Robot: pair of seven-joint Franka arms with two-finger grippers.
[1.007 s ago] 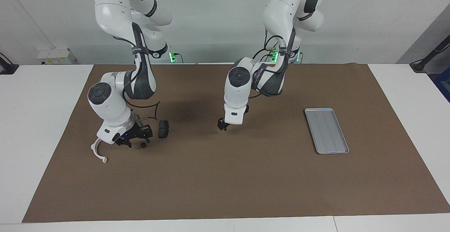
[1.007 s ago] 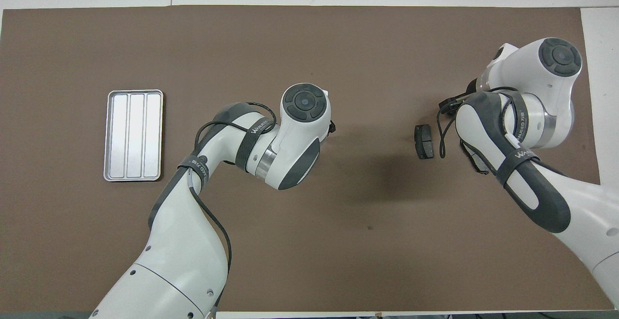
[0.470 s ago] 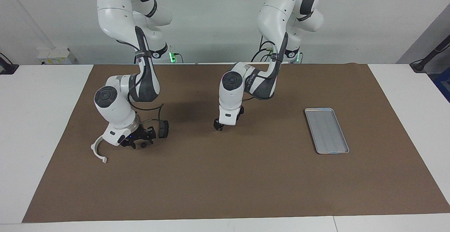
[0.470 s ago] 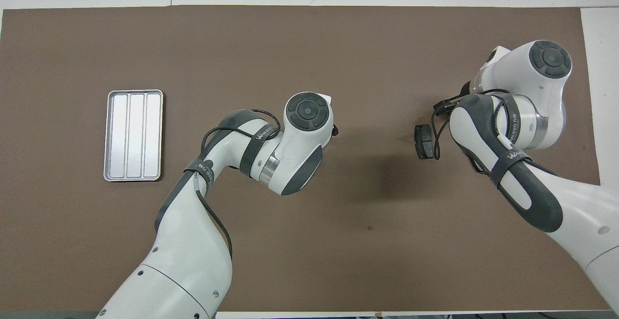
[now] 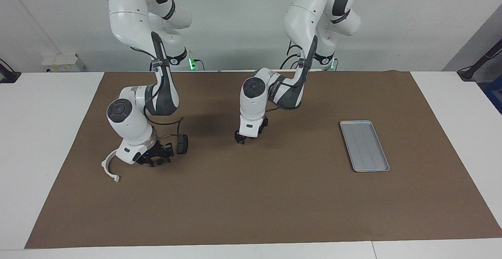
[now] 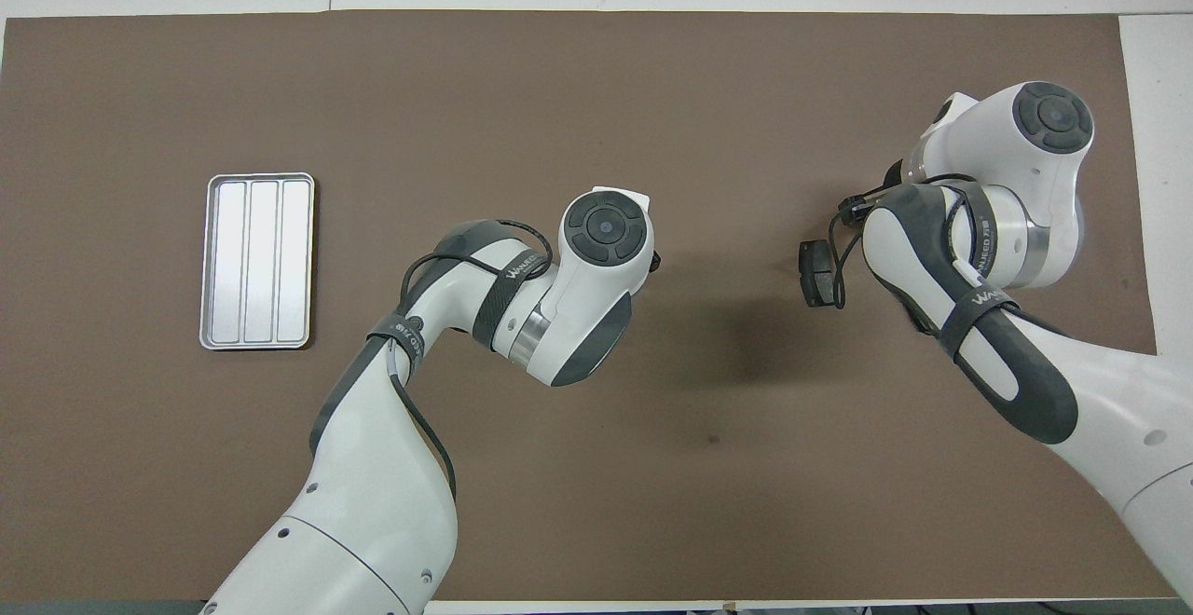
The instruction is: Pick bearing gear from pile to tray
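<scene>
The pile lies toward the right arm's end of the mat. It has a white half-ring bracket (image 5: 109,168) and a dark brake pad (image 5: 181,144), also seen as the brake pad (image 6: 817,272) from overhead. My right gripper (image 5: 157,159) is down low on the mat between the two, and it hides the bearing gear. The silver ribbed tray (image 5: 364,145) (image 6: 256,262) sits toward the left arm's end with nothing in it. Just above the middle of the mat hangs my left gripper (image 5: 240,139), well apart from the pile and the tray.
A brown mat (image 5: 251,212) covers the table, with white tabletop around it. From overhead, the right arm's wrist (image 6: 988,224) covers the bracket and most of the pile.
The right gripper slid a little toward the brake pad. The left gripper drifted toward the right arm's end.
</scene>
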